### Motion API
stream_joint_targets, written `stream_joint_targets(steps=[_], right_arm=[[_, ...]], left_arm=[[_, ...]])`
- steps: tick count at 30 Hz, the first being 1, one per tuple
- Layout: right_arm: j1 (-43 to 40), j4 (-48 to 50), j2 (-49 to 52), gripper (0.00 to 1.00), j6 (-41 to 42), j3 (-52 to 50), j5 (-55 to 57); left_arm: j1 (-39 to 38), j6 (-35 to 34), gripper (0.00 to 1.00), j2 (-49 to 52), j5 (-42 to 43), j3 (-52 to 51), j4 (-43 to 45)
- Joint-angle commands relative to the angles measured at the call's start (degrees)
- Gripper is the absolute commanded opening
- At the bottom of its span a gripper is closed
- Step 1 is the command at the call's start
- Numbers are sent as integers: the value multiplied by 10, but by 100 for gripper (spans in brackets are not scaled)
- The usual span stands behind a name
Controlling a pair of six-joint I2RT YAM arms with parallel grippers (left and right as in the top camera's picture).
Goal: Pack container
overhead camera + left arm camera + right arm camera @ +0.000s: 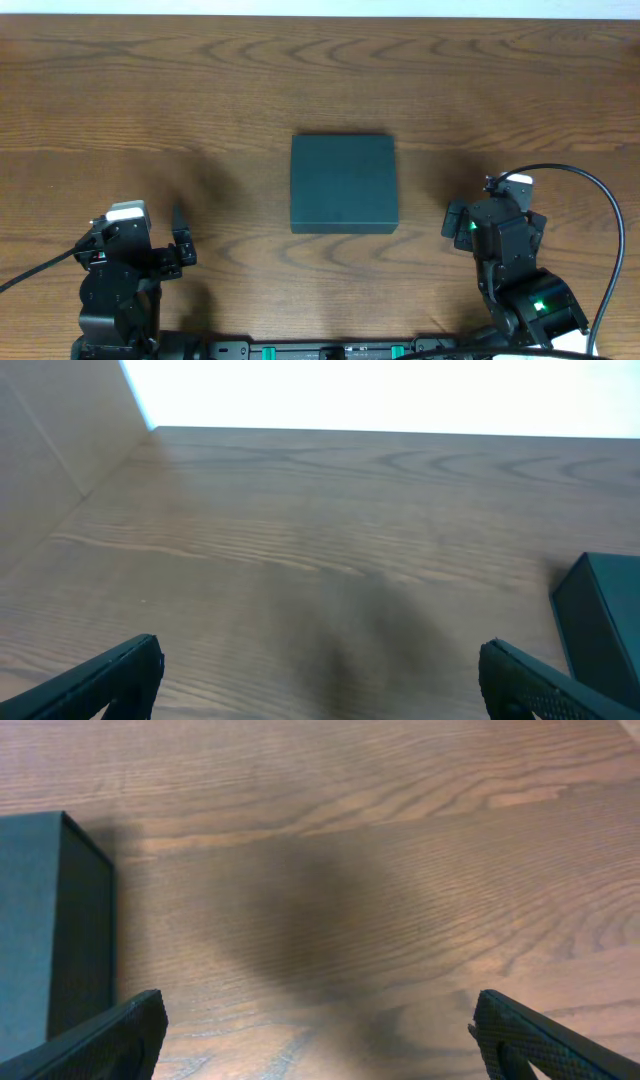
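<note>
The container is a dark teal-black, roughly square box lying shut in the middle of the wooden table. My left gripper is at the front left, well apart from it, open and empty. In the left wrist view the fingers are spread wide over bare wood, and the container's corner shows at the right edge. My right gripper is at the front right, open and empty. In the right wrist view the fingers are spread wide, and the container's side shows at the left.
The wooden table spreads all round the box. A black cable loops beside the right arm. A pale board stands at the table's left edge in the left wrist view.
</note>
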Motion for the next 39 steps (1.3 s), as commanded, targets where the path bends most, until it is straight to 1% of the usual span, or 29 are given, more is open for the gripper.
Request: stream_joint_targets(steps=[1, 4, 21, 24, 27, 29, 31, 34, 35, 39], right_arm=[[4, 0, -2, 99, 3, -3, 5], [4, -1, -2, 99, 3, -3, -11], [4, -1, -8, 99, 3, -3, -11], [-9, -3, -51, 99, 4, -3, -14], [-23, -2, -126, 99, 3, -3, -72], [-42, 0, -181, 99, -14, -6, -112], [-63, 22, -227, 99, -77, -15, -164], [-95, 104, -273, 99, -171, -53, -237], [-105, 141, -286, 99, -184, -74, -247], [-118, 264, -312, 99, -188, -156, -231]], left_arm=[[-1, 9, 98, 1, -10, -2, 2], [-1, 9, 99, 1, -10, -2, 2], [-1, 9, 99, 1, -10, -2, 2], [-1, 9, 98, 1, -10, -2, 2], [-1, 10, 99, 1, -10, -2, 2], [-1, 9, 98, 1, -10, -2, 2], [-1, 9, 99, 1, -10, -2, 2], [-1, 10, 98, 1, -10, -2, 2], [-1, 9, 99, 1, -11, -2, 2], [-1, 10, 98, 1, -10, -2, 2]])
